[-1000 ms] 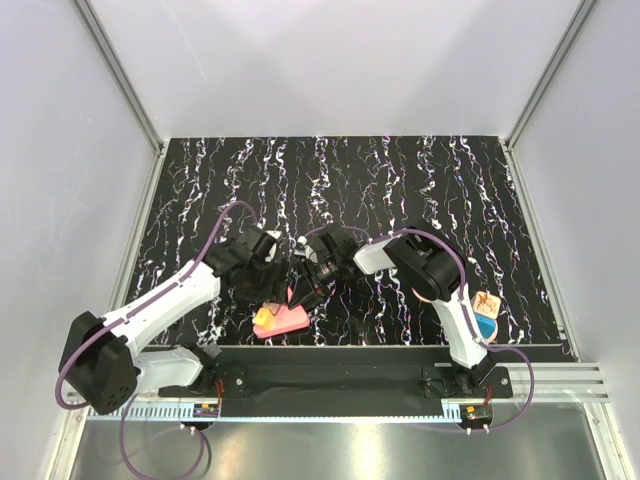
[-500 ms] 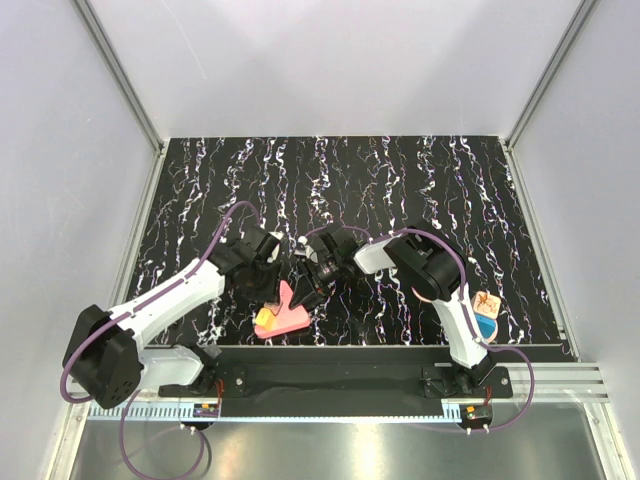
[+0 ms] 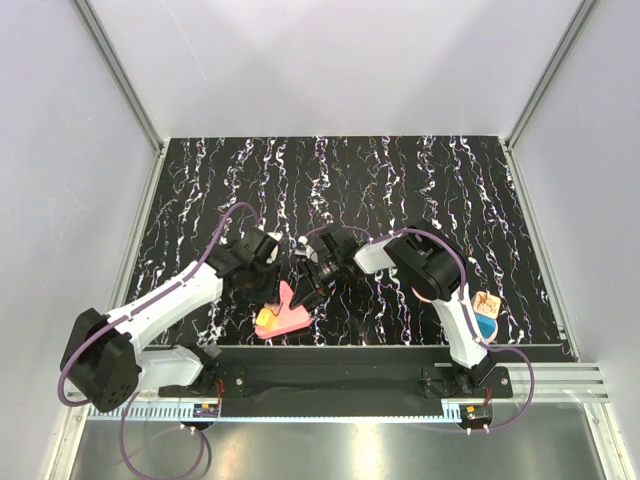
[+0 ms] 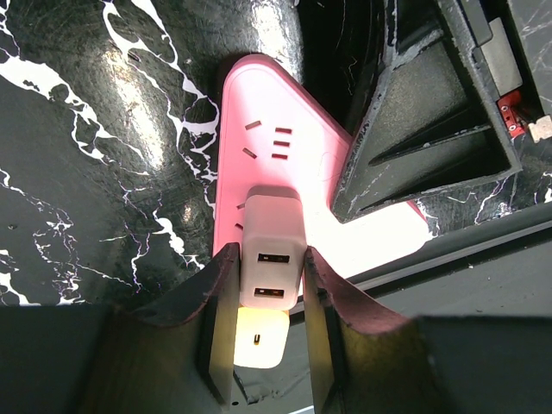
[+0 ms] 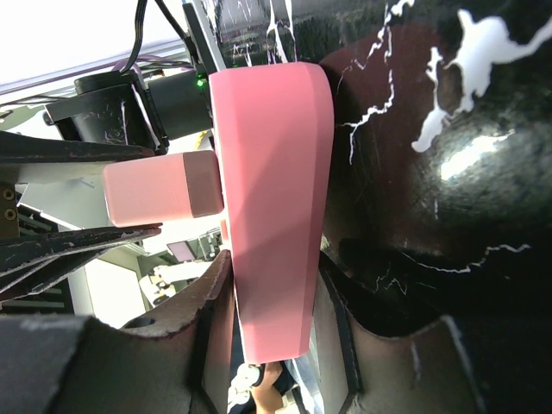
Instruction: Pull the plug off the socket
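Note:
A pink triangular socket block (image 3: 290, 318) lies near the table's front edge, between the two arms. A white plug (image 4: 272, 250) with two USB slots sits in its face, and a second, yellowish plug (image 4: 259, 341) sits just beyond it. My left gripper (image 4: 267, 267) is shut on the white plug, one finger on each side. My right gripper (image 5: 276, 293) is shut across the socket block (image 5: 276, 172), holding it by its edges. In the right wrist view the plug (image 5: 159, 188) sticks out sideways from the block. The plug still sits against the socket face.
A small blue and orange object (image 3: 485, 310) lies at the right, by the right arm's lower link. The black mounting rail (image 3: 340, 375) runs along the front edge just in front of the socket. Grey walls enclose the marbled black table (image 3: 400, 180).
The left arm has shifted slightly and the socket block has nudged a little to the right. The left gripper has closed on the white plug; the right grip looks the same.

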